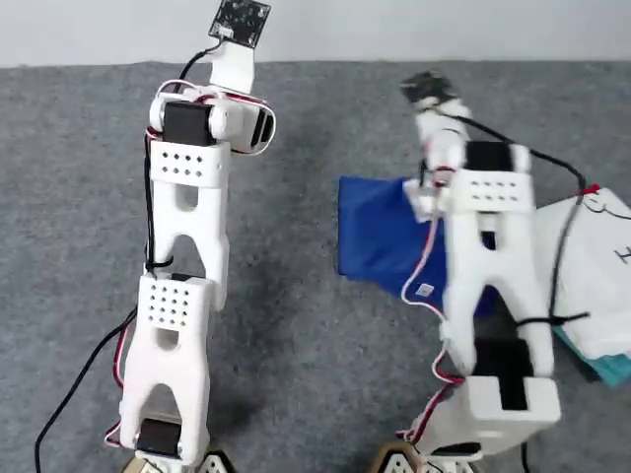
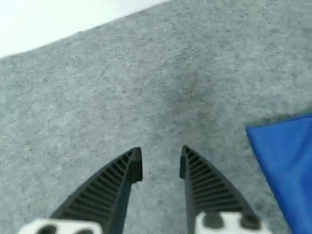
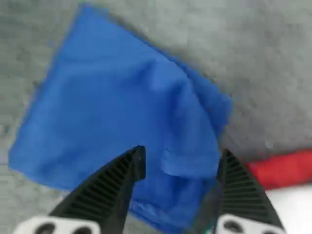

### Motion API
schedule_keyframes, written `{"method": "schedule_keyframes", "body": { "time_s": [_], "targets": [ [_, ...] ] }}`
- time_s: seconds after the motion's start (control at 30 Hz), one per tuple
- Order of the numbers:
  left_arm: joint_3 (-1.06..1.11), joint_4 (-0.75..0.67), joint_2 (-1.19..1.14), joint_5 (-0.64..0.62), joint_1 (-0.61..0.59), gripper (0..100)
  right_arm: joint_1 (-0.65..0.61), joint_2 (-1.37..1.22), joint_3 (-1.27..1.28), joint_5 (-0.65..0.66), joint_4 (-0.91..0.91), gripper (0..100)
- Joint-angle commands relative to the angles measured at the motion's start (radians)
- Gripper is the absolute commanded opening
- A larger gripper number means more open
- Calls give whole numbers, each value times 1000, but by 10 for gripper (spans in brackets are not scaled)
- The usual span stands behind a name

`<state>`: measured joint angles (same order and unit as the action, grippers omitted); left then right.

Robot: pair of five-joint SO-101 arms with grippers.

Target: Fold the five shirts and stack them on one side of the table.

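A blue shirt [image 1: 378, 239] lies folded on the grey carpet right of centre, its near part hidden under an arm. In the right wrist view my right gripper [image 3: 183, 163] hovers open just above the blue shirt [image 3: 112, 112], its fingers on either side of a raised fold, gripping nothing. My left gripper [image 2: 161, 163] is open over bare carpet near the table's far edge, with a corner of the blue shirt [image 2: 287, 161] off to its side.
A white shirt [image 1: 596, 271] lies at the right edge on top of a teal one [image 1: 616, 370]. A red garment [image 3: 282, 168] shows beside the blue shirt. Grey carpet [image 1: 296, 325] lies bare between the arms and on the left.
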<state>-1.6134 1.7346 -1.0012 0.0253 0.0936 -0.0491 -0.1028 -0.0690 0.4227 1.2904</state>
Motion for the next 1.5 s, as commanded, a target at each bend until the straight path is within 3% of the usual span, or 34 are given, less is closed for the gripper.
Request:
{"method": "schedule_keyframes", "body": {
  "time_s": [0.0, 0.33, 0.67, 1.03, 1.2, 1.47],
  "targets": [
    [-64, 21, 68, 5, 12, 133, 1, -44, -26, 32, -44, 243],
    [-62, 21, 63, 5, 25, 133, 214, -272, -23, 163, -320, 242],
    [-64, 21, -51, 8, 110, 133, 239, -312, -26, 224, -555, 242],
    [-64, 21, -55, 9, 133, 133, 191, -183, -203, 120, -18, 244],
    [-64, 21, -55, 9, 138, 133, 196, -246, -157, 81, -35, 244],
    [-64, 21, -55, 9, 137, 133, 202, -466, -152, 81, -217, 243]
  ]
}}
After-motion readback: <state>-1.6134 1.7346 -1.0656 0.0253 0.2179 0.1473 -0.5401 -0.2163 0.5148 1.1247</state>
